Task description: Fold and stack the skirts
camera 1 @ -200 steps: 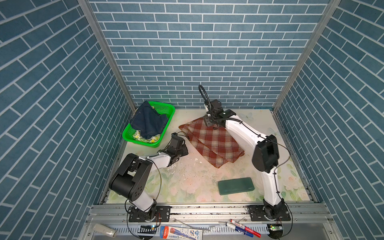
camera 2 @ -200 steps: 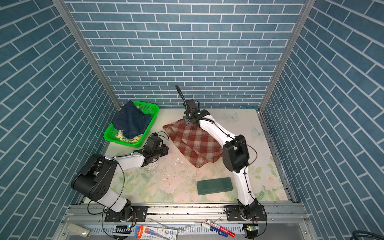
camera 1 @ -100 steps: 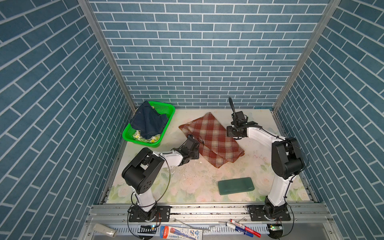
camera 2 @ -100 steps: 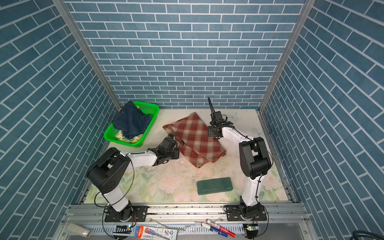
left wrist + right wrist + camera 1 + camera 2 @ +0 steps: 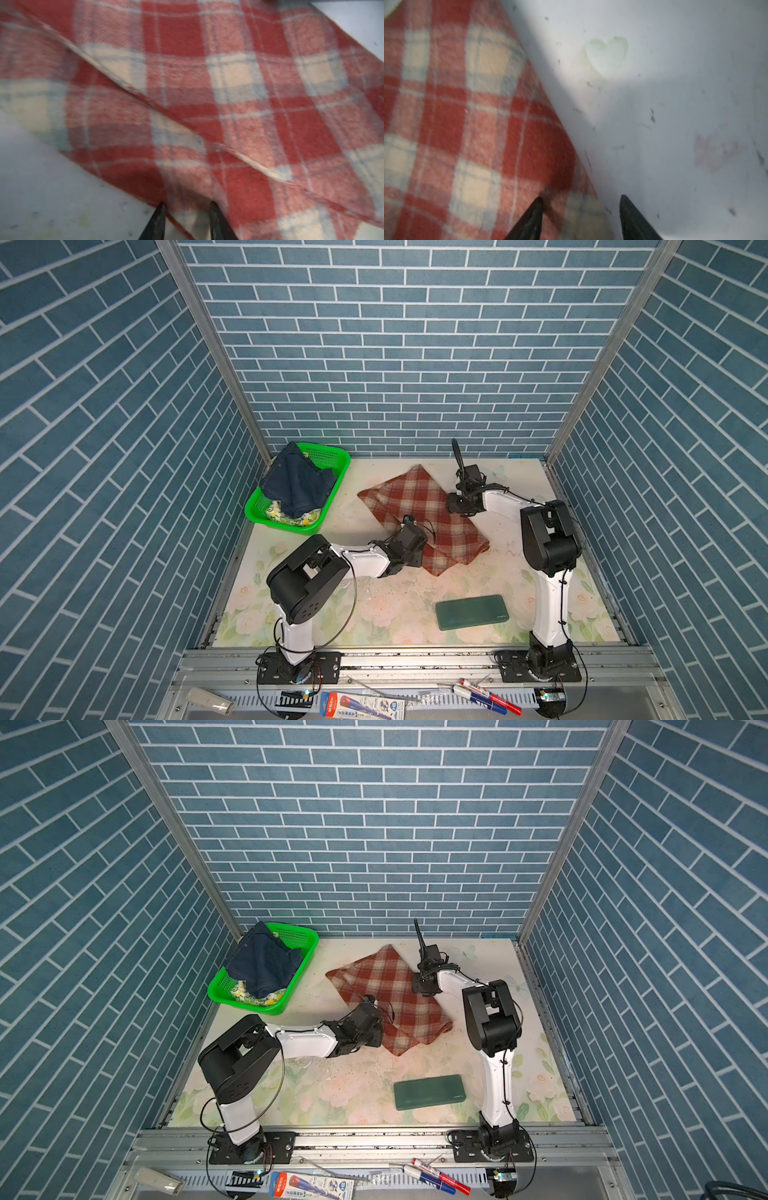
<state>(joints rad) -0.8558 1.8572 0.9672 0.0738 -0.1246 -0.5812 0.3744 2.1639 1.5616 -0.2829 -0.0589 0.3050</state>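
Straddling opposite edges of the plaid skirt (image 5: 415, 497)
Left gripper (image 5: 187, 204) parted narrowly, right gripper (image 5: 581, 199) wider; cloth edge between each pair, neither clamped

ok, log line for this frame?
left gripper: at rust-red and cream plaid skirt edge, grip unclear | right gripper: open, straddling its edge | dark blue denim skirt: in green plastic mesh basket

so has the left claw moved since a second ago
Yes: the left claw went right in both top views, away from the green plastic mesh basket, to the near left edge of the rust-red and cream plaid skirt.
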